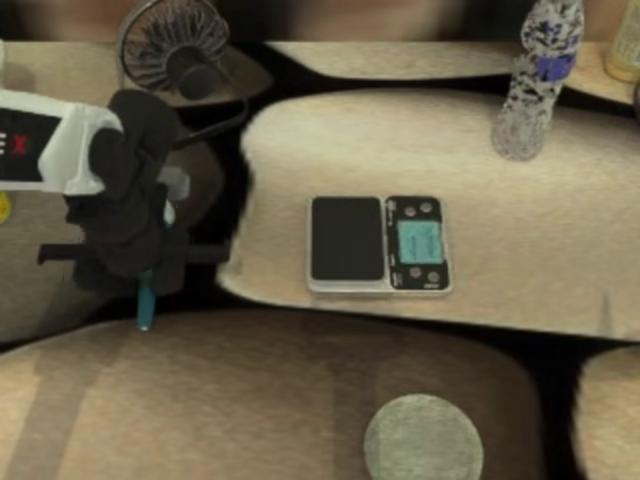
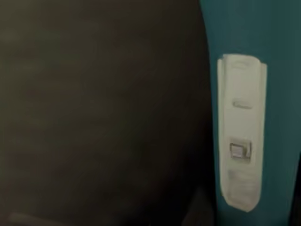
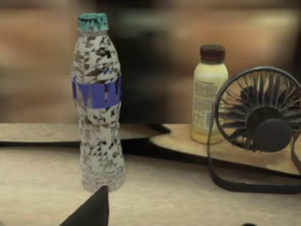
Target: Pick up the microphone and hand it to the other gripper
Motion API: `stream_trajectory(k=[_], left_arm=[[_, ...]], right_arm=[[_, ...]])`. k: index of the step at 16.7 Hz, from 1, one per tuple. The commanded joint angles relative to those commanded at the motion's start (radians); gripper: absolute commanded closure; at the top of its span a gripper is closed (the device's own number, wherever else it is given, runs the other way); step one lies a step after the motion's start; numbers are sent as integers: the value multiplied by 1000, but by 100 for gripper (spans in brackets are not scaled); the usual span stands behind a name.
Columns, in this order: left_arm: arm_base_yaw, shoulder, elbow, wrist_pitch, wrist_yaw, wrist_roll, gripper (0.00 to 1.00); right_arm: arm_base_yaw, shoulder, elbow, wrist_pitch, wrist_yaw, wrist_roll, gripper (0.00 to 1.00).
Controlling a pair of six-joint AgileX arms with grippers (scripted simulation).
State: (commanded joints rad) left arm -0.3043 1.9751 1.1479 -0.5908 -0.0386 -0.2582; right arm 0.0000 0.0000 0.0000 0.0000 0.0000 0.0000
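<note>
The microphone lies at the table's left, mostly covered by my left gripper [image 1: 140,255]. Only the tip of its teal handle [image 1: 146,300] pokes out toward the front. In the left wrist view the handle [image 2: 277,117] fills the right side, very close, with its white switch strip [image 2: 241,132] facing the camera. Dark fingers [image 2: 200,209] stand wide apart around the handle, so the left gripper is not yet shut on it. The round white head is hidden. The other gripper, my right gripper [image 3: 171,222], is outside the top view. Its two black fingertips [image 3: 94,209] stand far apart, open and empty.
A black desk fan [image 1: 175,45] stands behind the left arm. A digital scale [image 1: 378,244] lies mid-table. A patterned water bottle [image 1: 535,80] and a yellow bottle [image 1: 625,40] stand at the back right. A grey round disc [image 1: 423,438] lies near the front edge.
</note>
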Motion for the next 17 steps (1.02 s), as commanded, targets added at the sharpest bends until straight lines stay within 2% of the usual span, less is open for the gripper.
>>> stream_trajectory(k=[3, 6, 17], left_arm=[[0, -11, -12, 63, 31, 15, 100], [4, -42, -47, 215, 100, 46, 100], [42, -274, -298, 1164, 478, 217, 100]], right_arm=[[0, 0, 0, 0, 0, 0, 0], [0, 0, 0, 0, 0, 0, 0], [0, 0, 0, 0, 0, 0, 0]])
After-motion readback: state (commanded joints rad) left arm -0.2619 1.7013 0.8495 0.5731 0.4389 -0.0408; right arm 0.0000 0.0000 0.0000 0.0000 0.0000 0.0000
